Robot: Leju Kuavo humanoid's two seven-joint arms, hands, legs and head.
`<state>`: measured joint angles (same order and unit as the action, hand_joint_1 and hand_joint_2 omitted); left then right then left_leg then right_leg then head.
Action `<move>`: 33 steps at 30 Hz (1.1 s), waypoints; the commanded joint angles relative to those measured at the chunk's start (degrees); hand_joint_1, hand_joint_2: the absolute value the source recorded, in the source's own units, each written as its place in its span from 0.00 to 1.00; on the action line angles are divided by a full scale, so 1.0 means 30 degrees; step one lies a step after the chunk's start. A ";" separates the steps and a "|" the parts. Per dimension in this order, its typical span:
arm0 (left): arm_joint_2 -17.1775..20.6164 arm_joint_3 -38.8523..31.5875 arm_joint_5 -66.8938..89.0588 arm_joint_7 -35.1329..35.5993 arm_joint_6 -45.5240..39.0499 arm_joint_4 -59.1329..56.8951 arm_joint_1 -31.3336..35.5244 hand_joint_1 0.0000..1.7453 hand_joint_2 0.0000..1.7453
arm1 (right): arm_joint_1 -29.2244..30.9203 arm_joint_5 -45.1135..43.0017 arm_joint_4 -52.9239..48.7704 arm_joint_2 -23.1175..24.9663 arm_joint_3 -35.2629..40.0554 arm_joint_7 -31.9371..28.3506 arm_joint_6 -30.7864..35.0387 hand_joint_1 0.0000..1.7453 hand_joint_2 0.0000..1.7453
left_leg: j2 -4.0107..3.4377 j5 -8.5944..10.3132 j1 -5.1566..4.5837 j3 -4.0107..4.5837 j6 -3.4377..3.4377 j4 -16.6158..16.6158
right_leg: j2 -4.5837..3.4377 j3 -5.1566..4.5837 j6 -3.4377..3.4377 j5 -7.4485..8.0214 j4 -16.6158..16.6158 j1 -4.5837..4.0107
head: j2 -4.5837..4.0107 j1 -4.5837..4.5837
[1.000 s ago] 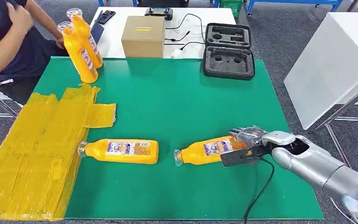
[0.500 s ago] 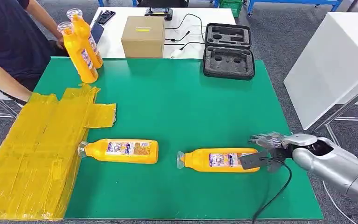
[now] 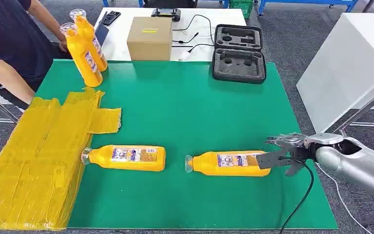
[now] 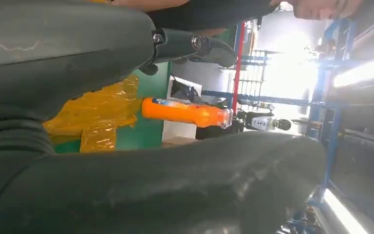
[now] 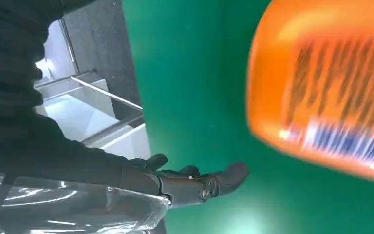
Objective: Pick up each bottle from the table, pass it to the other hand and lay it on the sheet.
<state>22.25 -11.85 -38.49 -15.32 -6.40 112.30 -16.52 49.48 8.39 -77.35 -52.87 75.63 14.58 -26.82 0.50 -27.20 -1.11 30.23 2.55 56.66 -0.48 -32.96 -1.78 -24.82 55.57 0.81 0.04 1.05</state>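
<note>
Right hand [image 3: 283, 155] fingers apart, empty, at base of near-right bottle [image 3: 229, 163]; wrap around its body, squarely, before lifting; left hand's fingers can't tell

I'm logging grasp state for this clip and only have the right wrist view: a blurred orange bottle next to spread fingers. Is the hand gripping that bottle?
Observer: No. In the head view the right hand is at the base end of the right bottle, fingers apart. The bottle lies flat on the green mat.
Operator: Are there other bottles to fetch?
Observer: Yes. A second lying bottle is on the mat, its cap close to the yellow sheet. Two standing bottles are at the mat's far left corner.
Operator: Is anything on the sheet?
Observer: No bottle lies on it.
</note>
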 commanded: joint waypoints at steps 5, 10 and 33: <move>0.0827 0.1376 -0.0600 -0.0069 0.0169 -0.2561 0.2055 0.00 0.00 | 0.5265 -0.4256 -0.2496 -0.0442 0.4790 0.1537 -0.1287 0.00 0.00 | -0.0022 -0.0013 0.0018 -0.0065 -0.0093 -0.0012 | 0.0003 0.0053 0.0041 -0.0011 -0.0007 -0.0018 | 0.0000 -0.0007; 0.0799 0.2012 -0.0657 -0.0065 0.0150 -0.3223 0.3152 0.00 0.00 | 0.5777 -0.5400 -0.3187 -0.0012 0.4790 0.2321 -0.2753 0.00 0.00 | -0.0022 -0.0017 0.0028 -0.0089 -0.0101 -0.0022 | 0.0009 0.0082 0.0042 -0.0013 -0.0027 -0.0027 | 0.0000 -0.0007; 0.0735 0.1978 -0.0809 -0.0221 -0.0213 -0.3311 0.3227 0.00 0.00 | 0.8702 -0.9000 -0.6991 -0.0011 0.4790 0.6177 -0.5774 0.00 1.00 | -0.0024 -0.0007 0.0011 -0.0059 -0.0079 -0.0008 | -0.0001 0.0053 0.0027 -0.0011 -0.0005 -0.0010 | 0.0000 0.0007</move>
<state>24.85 -6.12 -40.37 -15.49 -6.34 104.59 -7.07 70.74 -19.04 -96.19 -53.96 86.53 32.02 -42.27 0.49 -27.17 -1.12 30.23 2.55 56.68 -0.49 -32.96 -1.79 -24.81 55.59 0.82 0.04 1.07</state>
